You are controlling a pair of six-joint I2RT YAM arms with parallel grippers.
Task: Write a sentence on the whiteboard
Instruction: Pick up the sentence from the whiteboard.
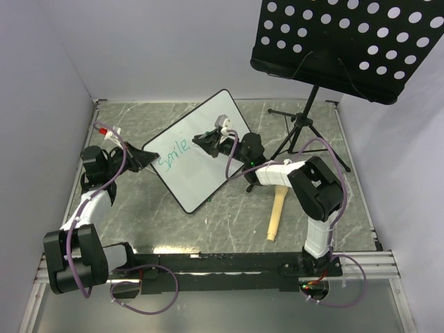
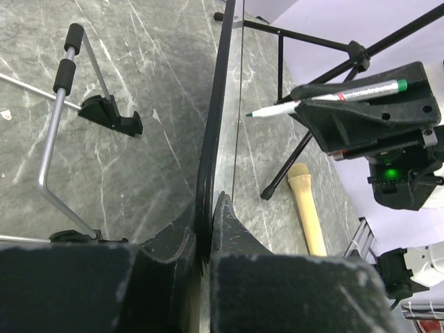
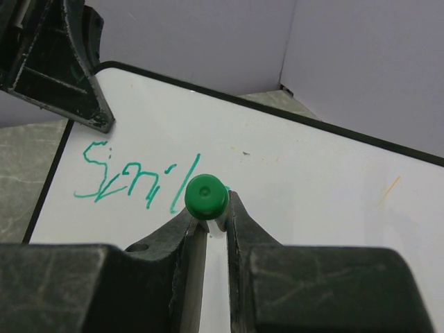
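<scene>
The whiteboard (image 1: 198, 182) sits diagonally at the centre of the table (image 1: 139, 215), left of the music stand (image 1: 347, 41). The left gripper (image 2: 210, 208) is clamped on its black frame edge. The right gripper (image 3: 208, 216) pinches a green marker (image 3: 206, 195), tip by the board just after the sentence (image 3: 139, 182), teal "Smile" only; contact unclear.

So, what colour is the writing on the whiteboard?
Teal-green writing; clearest in right wrist view.
</scene>
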